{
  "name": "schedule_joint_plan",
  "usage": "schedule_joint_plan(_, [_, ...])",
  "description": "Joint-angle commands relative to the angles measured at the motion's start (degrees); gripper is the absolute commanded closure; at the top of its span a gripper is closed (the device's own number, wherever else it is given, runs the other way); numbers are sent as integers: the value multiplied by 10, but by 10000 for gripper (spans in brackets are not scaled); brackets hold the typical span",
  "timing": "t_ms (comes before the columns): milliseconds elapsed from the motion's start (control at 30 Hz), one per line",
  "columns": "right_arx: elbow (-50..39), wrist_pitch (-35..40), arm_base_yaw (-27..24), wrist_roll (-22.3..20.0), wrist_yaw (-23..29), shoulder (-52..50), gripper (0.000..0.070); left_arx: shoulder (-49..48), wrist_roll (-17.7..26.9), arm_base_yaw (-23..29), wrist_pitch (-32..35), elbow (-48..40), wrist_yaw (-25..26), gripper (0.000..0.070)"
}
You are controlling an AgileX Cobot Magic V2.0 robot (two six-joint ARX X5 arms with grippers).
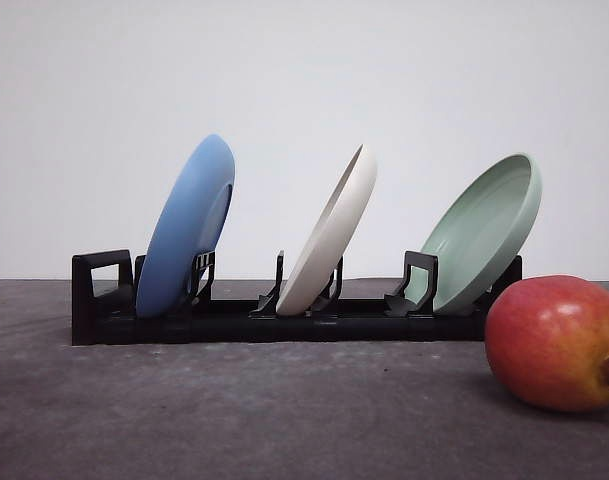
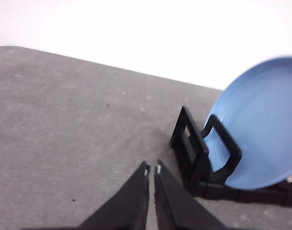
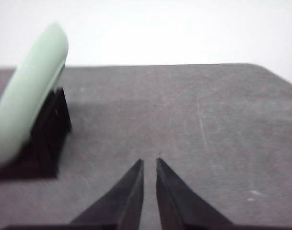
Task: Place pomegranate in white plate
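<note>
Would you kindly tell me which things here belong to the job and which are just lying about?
For the job:
pomegranate
white plate

Just there:
blue plate
green plate
black rack

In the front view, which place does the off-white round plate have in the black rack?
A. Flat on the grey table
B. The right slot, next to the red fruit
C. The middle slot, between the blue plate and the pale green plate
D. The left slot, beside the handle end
C: the off-white round plate leans in the black rack with the blue plate on its left and the pale green plate on its right.
</note>
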Motion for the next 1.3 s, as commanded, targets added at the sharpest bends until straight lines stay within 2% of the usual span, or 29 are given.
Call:
schedule_joint_plan(0, [2, 18, 0, 110, -3, 0, 700, 3, -43, 0, 2, 11, -1, 696])
schedule_joint_plan(100, [33, 11, 0, 157, -13, 2, 700, 19, -67, -2, 3, 36, -1, 696])
schedule_joint_plan(200, [81, -3, 0, 201, -22, 23, 700, 55, -71, -8, 3, 76, -1, 696])
schedule_joint_plan(333, [179, -68, 0, 210, -76, 79, 700, 128, -69, -19, -13, 150, 32, 696])
schedule_joint_plan(400, [236, -110, 0, 192, -106, 119, 700, 169, -58, -26, -30, 192, 65, 696])
schedule_joint_plan(533, [340, -179, 0, 120, -183, 202, 700, 254, -13, -43, -90, 279, 158, 697])
schedule_joint_plan(600, [386, -203, 0, 84, -235, 245, 700, 296, 14, -53, -118, 323, 217, 697])
schedule_joint_plan(733, [454, -238, 0, 11, -353, 316, 700, 353, 48, -68, -135, 385, 299, 700])
schedule_joint_plan(800, [476, -250, 0, -9, -395, 339, 700, 376, 62, -74, -134, 408, 343, 700])
schedule_joint_plan(900, [484, -240, 0, -9, -449, 351, 700, 407, 65, -86, -134, 435, 383, 700])
schedule_joint_plan(1133, [483, -234, 0, -8, -463, 352, 700, 420, 66, -122, -87, 445, 394, 689])
schedule_joint_plan(1233, [483, -234, 0, -8, -463, 352, 683, 420, 66, -130, -87, 445, 392, 560])
schedule_joint_plan(1267, [483, -234, 0, -8, -463, 352, 639, 420, 66, -133, -88, 445, 392, 493])
